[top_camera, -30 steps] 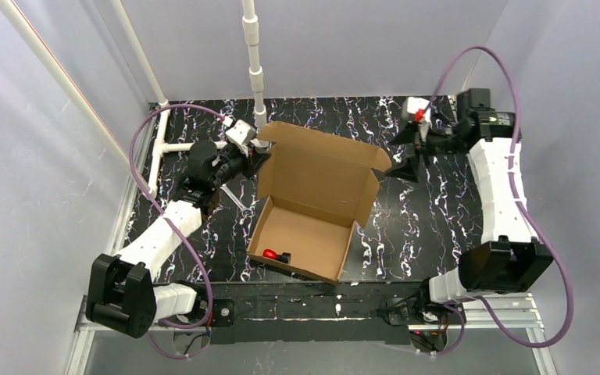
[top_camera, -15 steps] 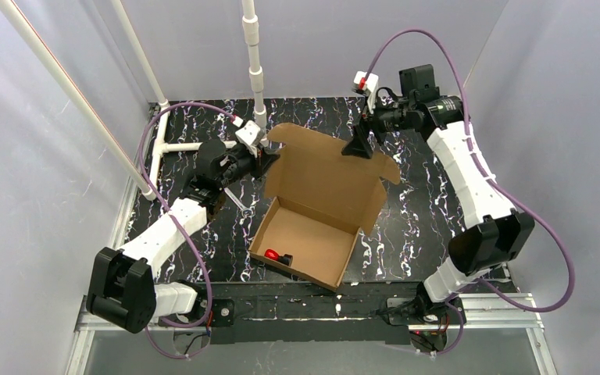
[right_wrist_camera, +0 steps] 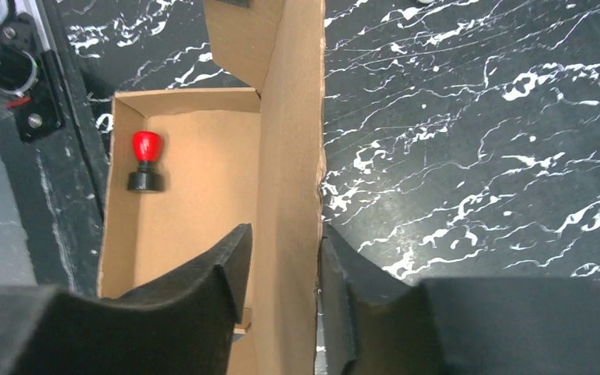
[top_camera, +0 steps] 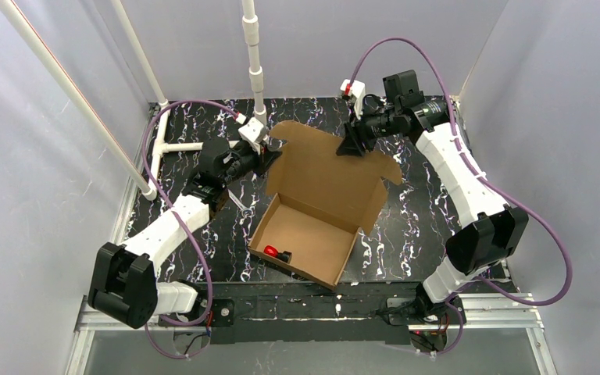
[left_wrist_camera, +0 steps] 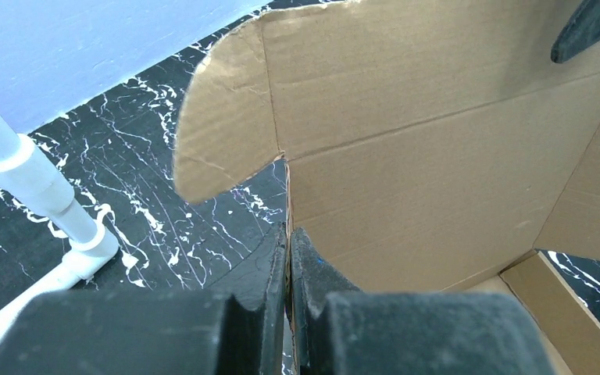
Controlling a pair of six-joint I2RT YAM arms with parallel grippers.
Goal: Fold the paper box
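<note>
The paper box (top_camera: 305,234) is brown cardboard, its tray on the black marbled table and its lid (top_camera: 324,168) standing up behind it. My left gripper (top_camera: 269,156) is shut on the lid's left edge, just below the rounded ear flap (left_wrist_camera: 223,117); the fingertips (left_wrist_camera: 288,230) pinch the cardboard edge. My right gripper (top_camera: 351,148) straddles the lid's far top edge from above. In the right wrist view its jaws (right_wrist_camera: 285,230) stand apart on either side of the lid wall (right_wrist_camera: 293,156), the outer finger touching it and a gap at the inner one.
A small red-capped black object (top_camera: 272,254) lies in the tray's near left corner (right_wrist_camera: 146,160). A white upright pipe (top_camera: 254,62) stands behind the box, with slanted white pipes (top_camera: 86,101) at the left. A metal rail (top_camera: 305,308) runs along the near edge.
The right arm swung in from the right side of the box to the lid's far edge, and its jaws have narrowed around the lid. The left gripper kept its hold.
</note>
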